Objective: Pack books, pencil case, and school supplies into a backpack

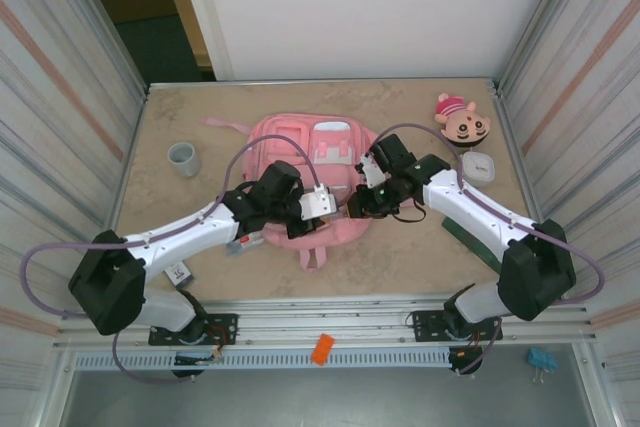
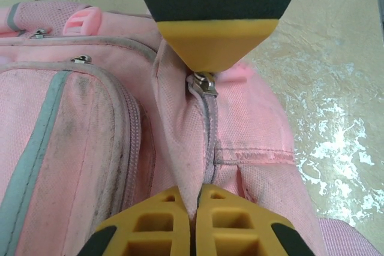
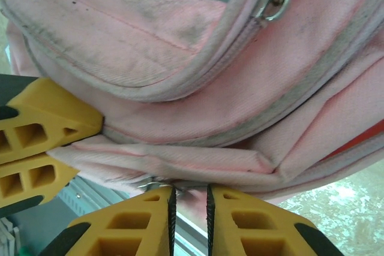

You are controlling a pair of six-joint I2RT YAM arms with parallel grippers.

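Pink fabric backpack (image 1: pixel 285 142) lies flat at the middle of the tabletop, its near edge under both pincers. There the left gripper (image 2: pixel 195 220) is clamped on a fold of its fabric beside the zip. Facing it, the right gripper (image 3: pixel 189 205) is narrow, tips at the metal zip pull (image 2: pixel 204 83); whether it grips, I cannot tell.

Left arm (image 1: pixel 190 232): white link shells, black joint housings, large black shoulder block at 8 o'clock of the overhead view.
Right arm (image 1: pixel 470 209): matching white shells and black joints, shoulder block at 4 o'clock.
Cables (image 1: pixel 24 277): lilac-grey, looping beside each arm.
Left gripper (image 2: pixel 195 208): yellow-orange fingers with open square cells, black backing.
Right gripper (image 3: pixel 190 208): same yellow-orange cellular fingers, black-edged.
Bases (image 1: pixel 195 332): black plates on a silver rail.
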